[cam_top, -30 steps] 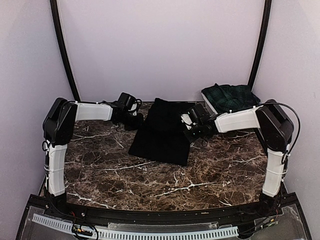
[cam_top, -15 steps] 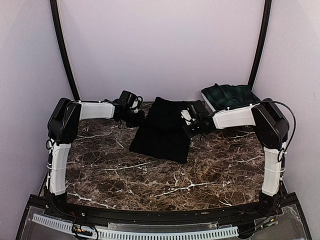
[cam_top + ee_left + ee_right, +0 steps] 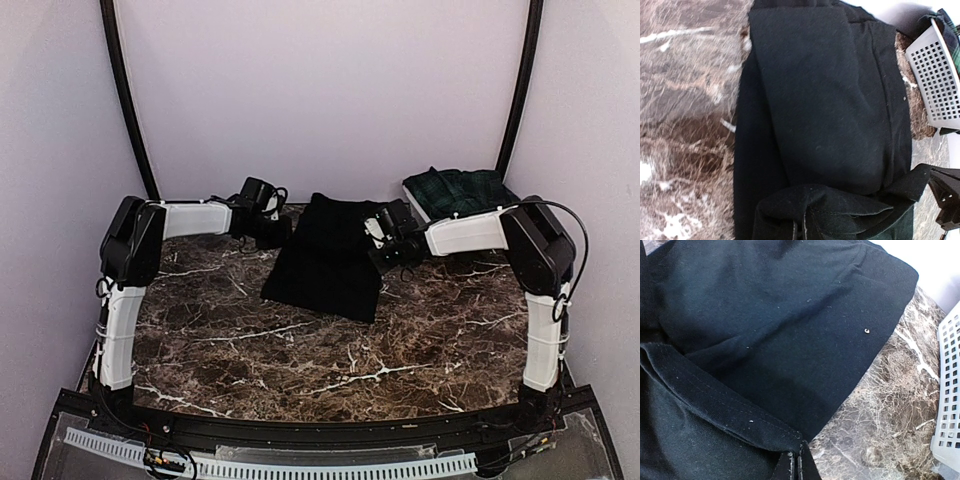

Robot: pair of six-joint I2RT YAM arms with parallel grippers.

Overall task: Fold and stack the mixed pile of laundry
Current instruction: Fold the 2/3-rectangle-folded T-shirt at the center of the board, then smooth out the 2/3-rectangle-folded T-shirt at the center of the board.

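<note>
Black soft cloth (image 3: 322, 272) (creased) on veined marble (image 3: 300, 352), left hand (image 3: 274, 236) and right hand (image 3: 381, 250) pinched shut on it

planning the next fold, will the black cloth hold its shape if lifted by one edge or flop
Probably floppy: the black cloth lies in soft overlapping folds and bunches where the right gripper pinches its hem. Likely light, since it looks thin. Its matte knit may drag rather than slide on the marble table.
</note>
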